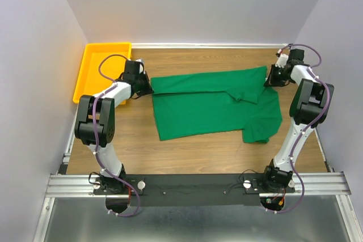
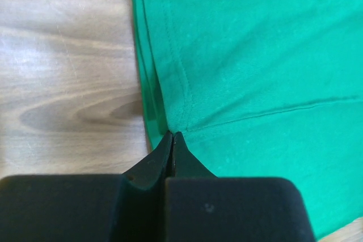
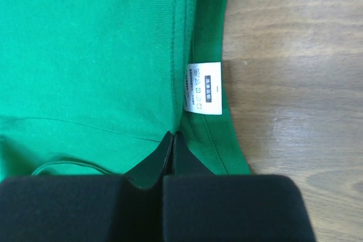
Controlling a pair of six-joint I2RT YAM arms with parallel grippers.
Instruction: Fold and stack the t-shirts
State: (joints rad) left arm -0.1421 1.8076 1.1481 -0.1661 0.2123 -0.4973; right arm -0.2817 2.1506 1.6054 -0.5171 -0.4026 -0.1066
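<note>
Fold in hand on a green t-shirt (image 1: 210, 109) lying sideways on the table (image 1: 187, 154), left end effector (image 2: 173, 139) pinching its hem, right end effector (image 3: 172, 139) pinching the neckline beside the white label (image 3: 204, 88); next likely calls for the right one releasing the cloth.

Green t-shirt (image 1: 210, 106) of matt, fine-knit cloth, white label (image 3: 203, 88) of smooth printed fabric, table (image 1: 193, 157) of smooth wood grain, far-left yellow bin (image 1: 91, 60) of glossy plastic, near rail (image 1: 68, 184) of brushed metal, left gripper (image 2: 173, 137) matt black.
</note>
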